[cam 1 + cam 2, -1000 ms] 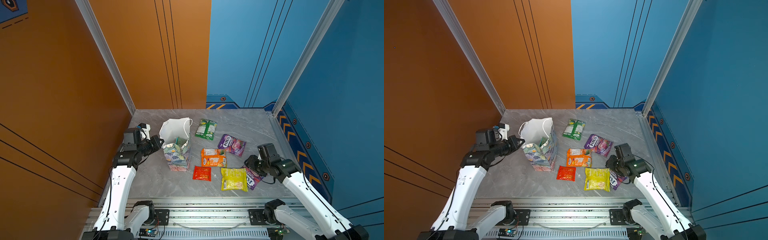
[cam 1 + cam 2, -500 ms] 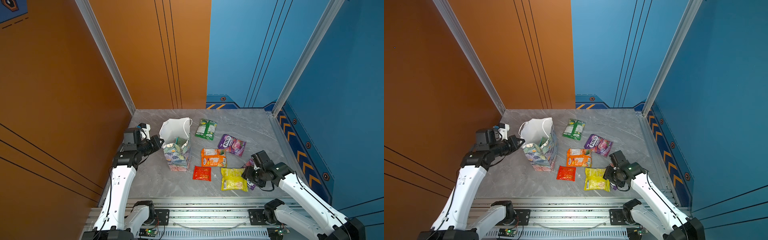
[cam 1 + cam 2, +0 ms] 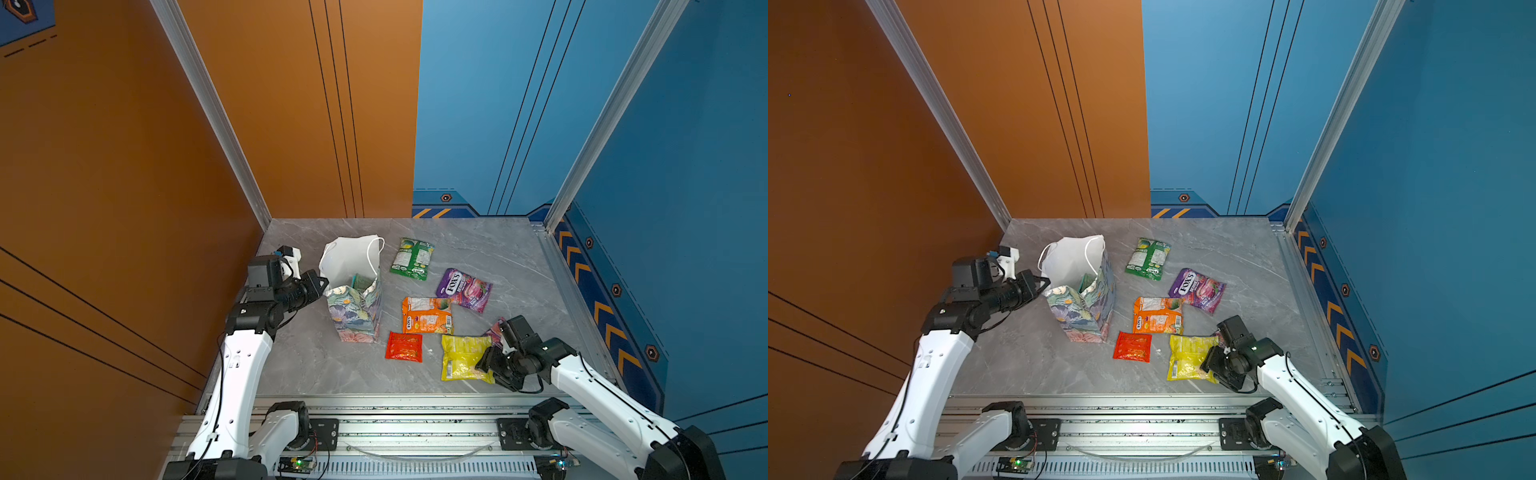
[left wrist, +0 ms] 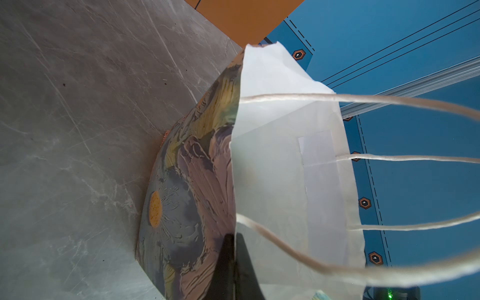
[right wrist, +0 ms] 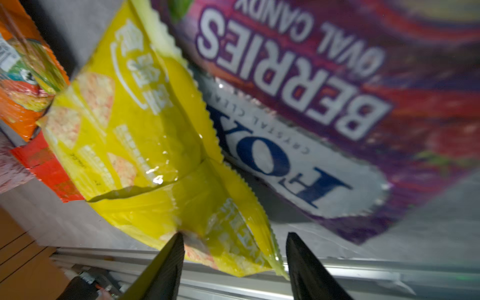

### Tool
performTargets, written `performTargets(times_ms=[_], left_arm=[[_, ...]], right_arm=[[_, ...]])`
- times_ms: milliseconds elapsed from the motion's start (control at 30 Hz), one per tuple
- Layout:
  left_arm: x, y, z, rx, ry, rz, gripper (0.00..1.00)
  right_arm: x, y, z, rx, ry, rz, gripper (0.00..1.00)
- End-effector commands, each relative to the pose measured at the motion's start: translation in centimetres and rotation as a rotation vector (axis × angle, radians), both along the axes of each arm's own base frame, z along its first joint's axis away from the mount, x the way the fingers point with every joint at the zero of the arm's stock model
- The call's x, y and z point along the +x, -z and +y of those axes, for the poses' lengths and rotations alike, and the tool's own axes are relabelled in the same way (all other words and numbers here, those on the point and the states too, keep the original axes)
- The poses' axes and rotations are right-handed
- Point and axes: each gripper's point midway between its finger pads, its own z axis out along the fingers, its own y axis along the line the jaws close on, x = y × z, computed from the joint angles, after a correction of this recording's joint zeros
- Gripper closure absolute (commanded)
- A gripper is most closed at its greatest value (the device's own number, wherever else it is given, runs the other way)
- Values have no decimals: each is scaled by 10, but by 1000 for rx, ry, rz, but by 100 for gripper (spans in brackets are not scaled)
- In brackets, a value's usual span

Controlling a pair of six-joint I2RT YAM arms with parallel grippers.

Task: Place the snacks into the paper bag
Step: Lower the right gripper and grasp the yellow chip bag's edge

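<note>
The floral paper bag (image 3: 355, 309) (image 3: 1084, 309) stands upright at the left, mouth open, with a teal packet (image 3: 362, 281) inside. My left gripper (image 3: 322, 284) (image 4: 233, 237) is shut on the bag's rim (image 4: 235, 155). On the table lie the other snacks: green (image 3: 411, 258), purple FOX'S (image 3: 464, 289), orange (image 3: 427, 316), small red (image 3: 404, 347) and yellow (image 3: 464, 357) (image 5: 135, 124). A second purple FOX'S packet (image 5: 324, 91) lies partly under the yellow one. My right gripper (image 3: 482, 365) (image 5: 233, 235) is open low at the yellow packet's near right corner, which sits between the jaws.
An aluminium rail (image 3: 415, 401) (image 5: 363, 275) runs along the table's front edge just in front of the yellow packet. An orange wall (image 3: 166, 166) stands close on the left and a blue wall (image 3: 685, 208) on the right.
My right gripper has moved forward and down from the second purple packet to the yellow packet's corner, and its jaws have opened wider. The left arm and the bag have not moved.
</note>
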Motion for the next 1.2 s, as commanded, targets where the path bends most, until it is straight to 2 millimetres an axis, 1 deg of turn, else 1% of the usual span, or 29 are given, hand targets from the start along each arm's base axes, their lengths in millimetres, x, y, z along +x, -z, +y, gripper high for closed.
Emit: performTargets(times_ms=[0, 233, 367, 433, 533, 667, 800, 900, 1000, 1100, 1133, 1167], left_arm=[[2, 3, 1, -3, 0, 8, 100], [3, 4, 0, -1, 1, 10, 100], [3, 5, -1, -1, 5, 14, 100], [3, 4, 0, -1, 4, 11, 100], [3, 4, 0, 1, 3, 9, 100], [3, 3, -1, 0, 6, 8, 100], [3, 2, 0, 2, 5, 4, 100], [3, 1, 0, 1, 2, 4, 100], [3, 0, 0, 0, 1, 2, 100], [4, 0, 0, 1, 0, 1, 100], [4, 0, -1, 1, 2, 3, 100], [4, 0, -1, 1, 4, 3, 100]], right_arm=[[20, -11, 23, 143, 50, -67, 37], [48, -33, 30, 209, 100, -209, 37], [61, -40, 41, 289, 117, -263, 38], [61, -36, 42, 288, 121, -254, 37], [58, -27, 40, 235, 94, -225, 35], [55, -10, 40, 199, 58, -185, 35], [51, 7, 48, 226, 31, -138, 36], [55, 9, 58, 257, 11, -143, 38], [62, 3, 65, 275, -8, -167, 49], [67, -3, 67, 277, -14, -186, 67], [69, -7, 68, 283, -17, -195, 74], [71, -10, 70, 289, -19, -200, 79]])
